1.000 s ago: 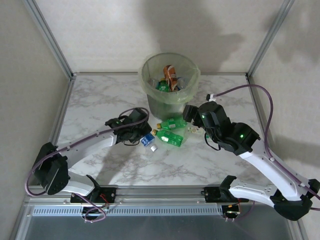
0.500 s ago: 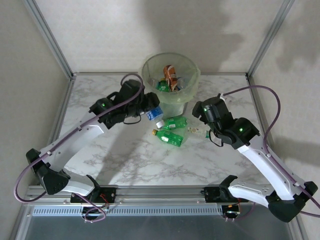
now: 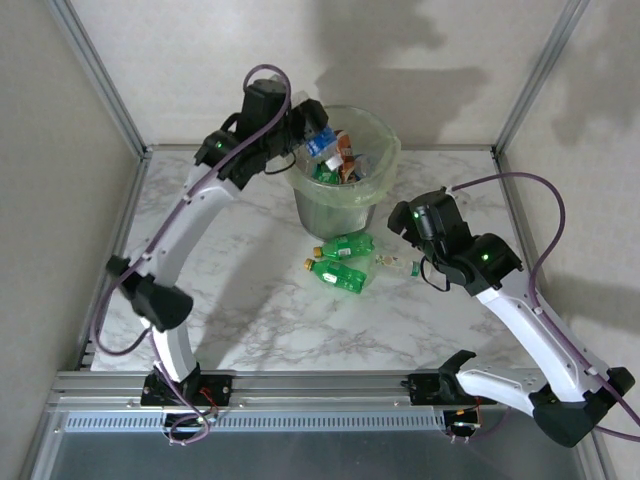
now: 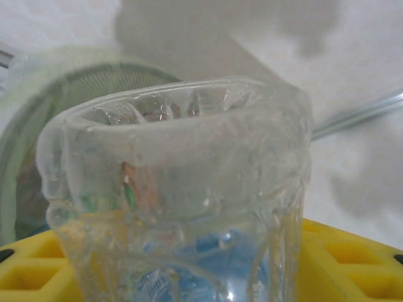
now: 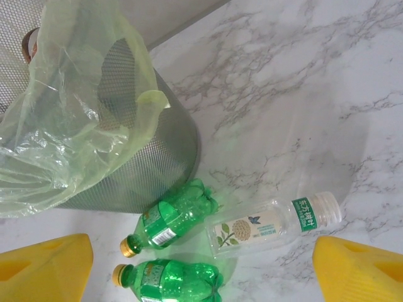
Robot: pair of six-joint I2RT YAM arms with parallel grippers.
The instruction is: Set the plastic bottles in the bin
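Your left gripper, clamping the clear blue-labelled plastic bottle, is now hanging over the round grey green-lined metal bin, having risen from the marble table; it looks ready to release. Your right gripper is hovering, jaws apart, over three remaining bottles lying on the table beside the bin.

White marble tabletop, pale walls, aluminium posts

white marble tabletop, pale walls, aluminium corner posts.
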